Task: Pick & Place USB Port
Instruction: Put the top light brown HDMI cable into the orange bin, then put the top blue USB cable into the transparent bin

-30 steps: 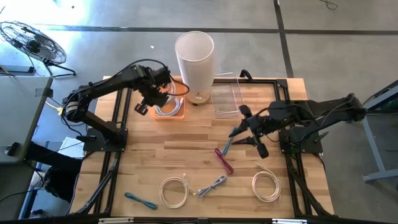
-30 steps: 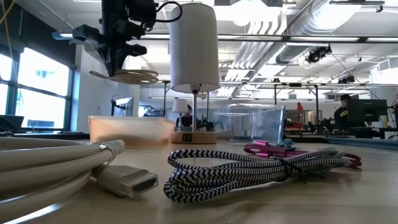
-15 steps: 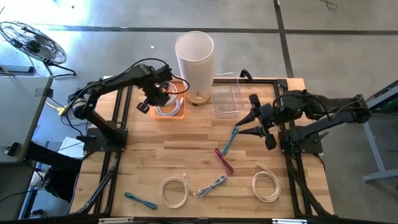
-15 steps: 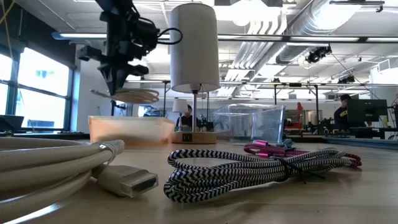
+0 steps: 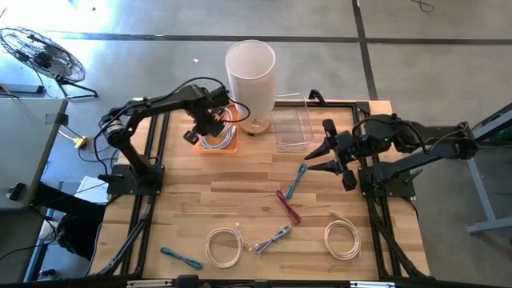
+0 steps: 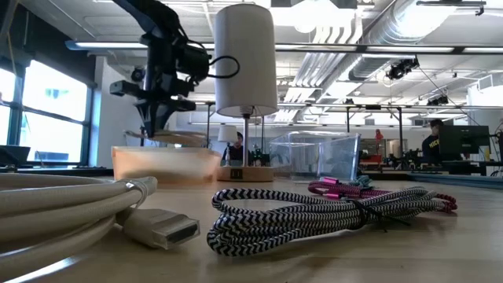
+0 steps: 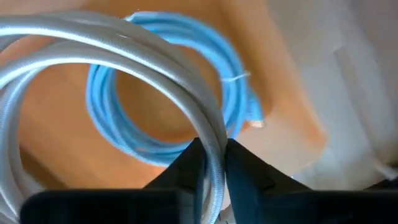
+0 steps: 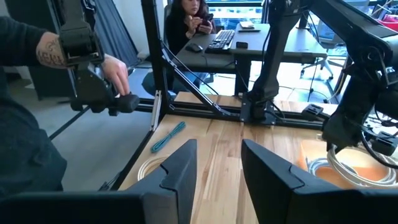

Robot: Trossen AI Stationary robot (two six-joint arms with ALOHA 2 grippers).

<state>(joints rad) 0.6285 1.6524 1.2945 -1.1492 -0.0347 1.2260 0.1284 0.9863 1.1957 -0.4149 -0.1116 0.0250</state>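
Snagging is our main worry: our left gripper [image 7: 211, 163] is pinched on the white cable coil [image 7: 93, 56] just above the orange bin [image 5: 218, 142], where a blue cable [image 7: 180, 81] already lies. Released off-centre, the coil could drape over the rim. Our right gripper [image 5: 326, 157] waits partly open and empty near the clear bin [image 5: 291, 128].

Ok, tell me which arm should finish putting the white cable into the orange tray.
Left. Its claw is shut on the white cable right over the orange tray, where a blue cable lies. The right claw is open beside the clear bin, holding nothing.
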